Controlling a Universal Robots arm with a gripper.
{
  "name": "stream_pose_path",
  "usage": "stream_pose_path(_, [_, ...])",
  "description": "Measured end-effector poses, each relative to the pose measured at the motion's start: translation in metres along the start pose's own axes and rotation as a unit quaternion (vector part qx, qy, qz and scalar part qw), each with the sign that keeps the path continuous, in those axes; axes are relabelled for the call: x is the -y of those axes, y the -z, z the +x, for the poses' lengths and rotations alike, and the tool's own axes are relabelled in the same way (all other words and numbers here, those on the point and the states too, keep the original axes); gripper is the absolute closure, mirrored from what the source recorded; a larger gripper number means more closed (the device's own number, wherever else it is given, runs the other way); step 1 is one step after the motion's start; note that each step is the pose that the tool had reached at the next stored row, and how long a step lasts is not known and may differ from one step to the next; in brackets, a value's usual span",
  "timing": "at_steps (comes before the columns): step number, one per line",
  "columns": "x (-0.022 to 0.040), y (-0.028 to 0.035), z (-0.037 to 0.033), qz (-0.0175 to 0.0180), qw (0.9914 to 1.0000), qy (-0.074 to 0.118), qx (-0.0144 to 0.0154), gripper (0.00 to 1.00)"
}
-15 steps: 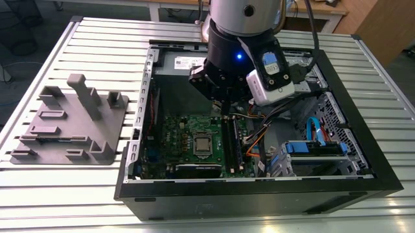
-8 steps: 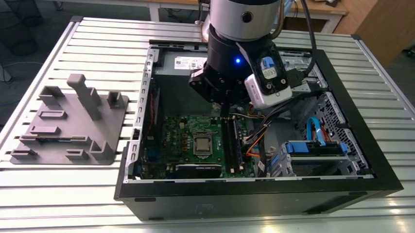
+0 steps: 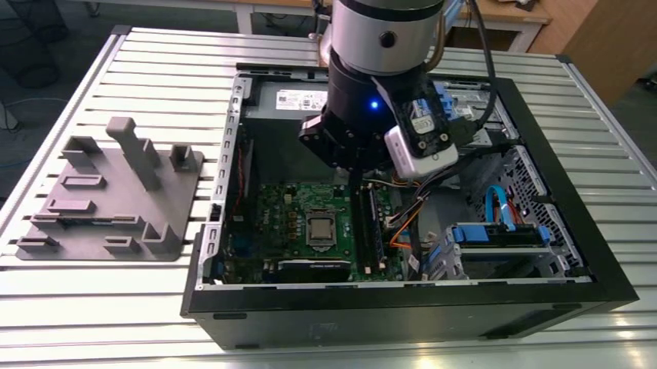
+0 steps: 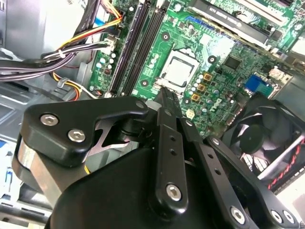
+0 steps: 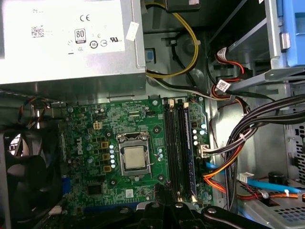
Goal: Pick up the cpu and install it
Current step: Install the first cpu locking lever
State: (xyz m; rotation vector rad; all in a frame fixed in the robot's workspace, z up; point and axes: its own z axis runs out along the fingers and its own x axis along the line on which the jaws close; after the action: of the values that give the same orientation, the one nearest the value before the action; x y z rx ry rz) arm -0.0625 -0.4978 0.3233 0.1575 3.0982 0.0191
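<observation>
We see the cpu (image 5: 134,158) seated flat in its socket on the green motherboard (image 5: 88,126), its silvery top facing up; it also shows in the second wrist view (image 4: 178,71) and in the exterior view (image 3: 319,227). Taking the cpu as our landmark, the long black memory slots (image 5: 178,148) run just beside it, the black case fan (image 5: 21,183) sits on its opposite side, and the grey power supply (image 5: 71,43) lies beyond the motherboard's edge. The orange, black and yellow cables (image 5: 224,162) bunch past the memory slots.

The end effector (image 4: 164,98) hangs above the motherboard inside the open computer case (image 3: 575,231), near the cpu but apart from it. Its fingers look drawn close together with nothing between them.

Well apart from the cpu, outside the case, a grey plastic fixture (image 3: 108,192) rests on the slatted tabletop (image 3: 113,307).
</observation>
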Motion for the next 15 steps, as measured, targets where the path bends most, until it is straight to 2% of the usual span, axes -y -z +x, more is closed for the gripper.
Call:
stream_pose_path(3, [0.0,-0.0042,0.0001,-0.0001,1.0,0.0,0.0,0.89])
stream_pose_path(15, [-0.0004,-0.0048,0.0002,0.0,1.0,0.0,0.0,0.89])
